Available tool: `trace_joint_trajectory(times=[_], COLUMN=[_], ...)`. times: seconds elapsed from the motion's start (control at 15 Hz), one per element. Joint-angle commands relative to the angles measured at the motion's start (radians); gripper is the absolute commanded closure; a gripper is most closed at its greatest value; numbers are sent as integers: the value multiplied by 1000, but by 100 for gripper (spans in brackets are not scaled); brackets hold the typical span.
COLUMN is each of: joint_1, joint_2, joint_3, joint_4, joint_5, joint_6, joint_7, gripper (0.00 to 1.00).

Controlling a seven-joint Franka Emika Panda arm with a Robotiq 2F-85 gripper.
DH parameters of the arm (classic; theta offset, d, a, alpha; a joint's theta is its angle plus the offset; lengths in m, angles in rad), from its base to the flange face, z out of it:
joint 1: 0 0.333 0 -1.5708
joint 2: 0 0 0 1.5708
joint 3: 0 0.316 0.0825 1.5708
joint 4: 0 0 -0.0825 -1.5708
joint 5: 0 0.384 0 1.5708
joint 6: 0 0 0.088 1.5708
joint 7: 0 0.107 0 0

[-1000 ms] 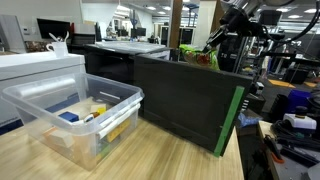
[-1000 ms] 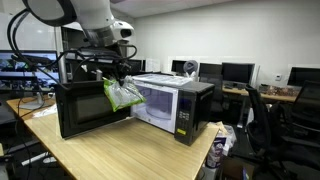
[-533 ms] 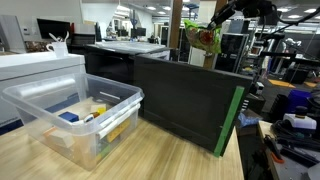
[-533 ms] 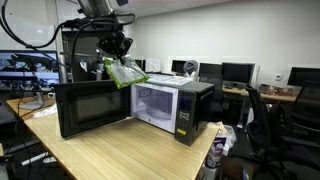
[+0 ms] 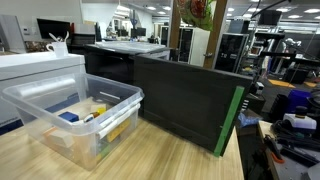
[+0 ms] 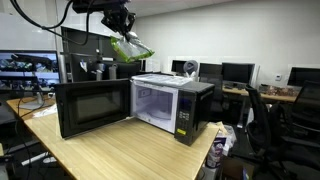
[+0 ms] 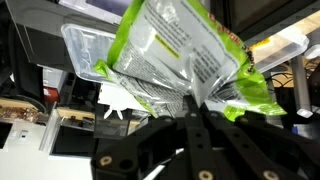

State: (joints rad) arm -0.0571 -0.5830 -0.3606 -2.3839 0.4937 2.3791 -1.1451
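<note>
While the gripper (image 6: 119, 22) clenches one edge of a green-and-silver snack bag (image 6: 132, 47), the bag hangs tilted just under the fingers (image 7: 172, 134), high above the microwave (image 6: 172, 100). Its open door (image 6: 93, 108) juts out below them, and a clear bin (image 5: 75, 120) sits close beside it.

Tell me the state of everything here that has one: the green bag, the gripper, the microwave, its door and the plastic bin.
green bag: pinched at one edge, hanging tilted in the air
gripper: shut on green bag
microwave: cavity looks empty
microwave door: swung wide open
clear plastic bin: no lid, items inside
</note>
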Motion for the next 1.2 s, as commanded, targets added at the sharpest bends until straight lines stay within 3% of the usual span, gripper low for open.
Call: trace_joint_trajectory(times=[0.0, 0.53, 1.13], joint_1=[70, 112, 70], joint_2=[68, 277, 508], joint_3=[-6, -7, 66], joint_4=[113, 315, 520], joint_5=[9, 58, 177], joint_6=[-11, -4, -4], joint_7=[71, 118, 112], gripper=[100, 100, 100])
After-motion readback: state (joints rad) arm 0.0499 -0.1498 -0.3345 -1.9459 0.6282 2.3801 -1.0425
